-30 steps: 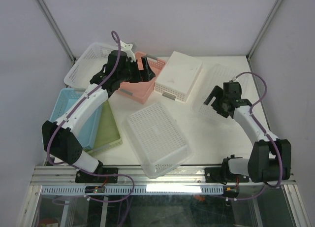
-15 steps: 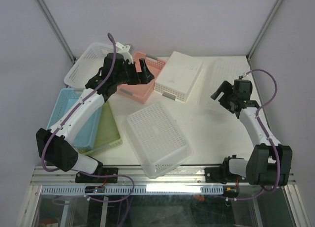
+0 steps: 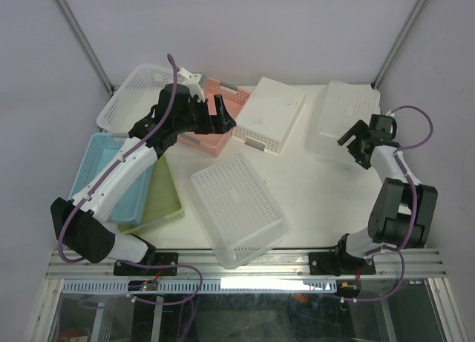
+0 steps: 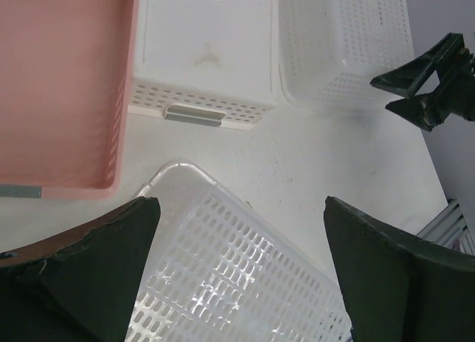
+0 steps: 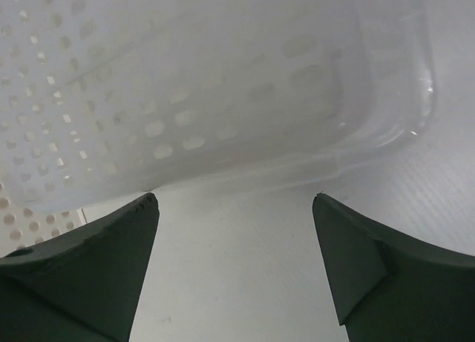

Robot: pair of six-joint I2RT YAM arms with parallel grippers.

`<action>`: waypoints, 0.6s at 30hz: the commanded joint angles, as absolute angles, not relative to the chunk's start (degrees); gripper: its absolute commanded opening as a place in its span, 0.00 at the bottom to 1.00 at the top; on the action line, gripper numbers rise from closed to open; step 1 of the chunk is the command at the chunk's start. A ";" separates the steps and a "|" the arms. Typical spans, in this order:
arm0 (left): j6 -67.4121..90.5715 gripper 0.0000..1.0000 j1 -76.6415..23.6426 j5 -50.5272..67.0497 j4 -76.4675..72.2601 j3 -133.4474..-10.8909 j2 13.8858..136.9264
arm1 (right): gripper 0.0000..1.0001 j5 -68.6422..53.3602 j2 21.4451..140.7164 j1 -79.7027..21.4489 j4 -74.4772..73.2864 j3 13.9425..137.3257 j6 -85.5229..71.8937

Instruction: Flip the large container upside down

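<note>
We find the right claw (image 3: 355, 150) wide and empty, just beside the far-right white basket (image 3: 343, 112). Left claw (image 3: 223, 113) likewise wide, holding nothing.

Left hand (image 3: 223, 113) spread open over pink plastic basket (image 3: 210, 143) — right hand (image 3: 355, 148) open, just beside translucent white perforated basket (image 3: 345, 112) on far-right white worktop (image 3: 319, 197).

table (image 3: 326, 201) | on it: pink basket (image 3: 209, 139), blue basket (image 3: 96, 171), green basket (image 3: 159, 197), mesh basket (image 3: 237, 208), clear basket (image 3: 345, 112), white bin (image 3: 271, 112)
</note>
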State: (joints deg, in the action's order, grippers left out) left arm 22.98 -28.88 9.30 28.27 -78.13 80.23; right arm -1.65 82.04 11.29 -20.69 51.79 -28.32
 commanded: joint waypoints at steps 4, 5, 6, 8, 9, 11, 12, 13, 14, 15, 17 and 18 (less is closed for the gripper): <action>21.28 0.99 -29.27 7.72 28.46 -78.49 76.94 | 0.88 0.38 80.75 13.11 -17.21 57.20 -31.99; 21.27 0.99 -29.27 7.59 28.43 -78.56 77.00 | 0.87 -0.29 78.74 12.16 -16.54 56.06 -32.26; 21.27 0.99 -29.27 7.74 28.43 -78.72 77.27 | 0.87 -0.65 76.45 10.92 -15.87 54.75 -32.24; 21.27 0.99 -29.27 8.02 28.48 -79.19 77.92 | 0.87 -0.92 72.38 7.77 -14.80 52.47 -31.88; 21.19 0.99 -29.22 8.26 28.47 -79.38 78.17 | 0.87 -2.19 70.66 6.45 -14.54 51.48 -32.12; 21.18 0.99 -29.29 8.38 28.48 -79.41 78.52 | 0.86 -7.86 67.55 4.15 -12.35 49.30 -31.60; 21.30 0.99 -29.35 8.30 28.60 -79.18 78.38 | 0.85 -10.64 66.50 2.74 -12.08 48.48 -31.11; 21.52 0.99 -29.34 8.00 28.96 -78.93 78.13 | 0.85 -13.47 65.69 1.00 -12.68 48.36 -30.10; 21.77 0.99 -29.43 7.64 29.41 -78.60 77.61 | 0.85 -16.11 64.86 -0.89 -13.31 48.57 -28.55; 22.06 0.99 -29.58 7.10 30.31 -78.31 76.98 | 0.85 -17.94 64.07 -3.59 -14.44 48.89 -26.73; 22.54 0.99 -29.91 5.93 32.27 -77.86 75.39 | 0.85 -19.67 63.22 -9.69 -18.12 50.97 -22.67; 22.77 0.99 -30.09 5.37 32.97 -77.34 74.33 | 0.85 -20.16 63.31 -13.04 -20.34 52.23 -20.87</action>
State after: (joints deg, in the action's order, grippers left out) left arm 22.87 -29.08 7.81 30.85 -78.00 79.40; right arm -12.12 65.04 -3.62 -16.71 48.93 -28.56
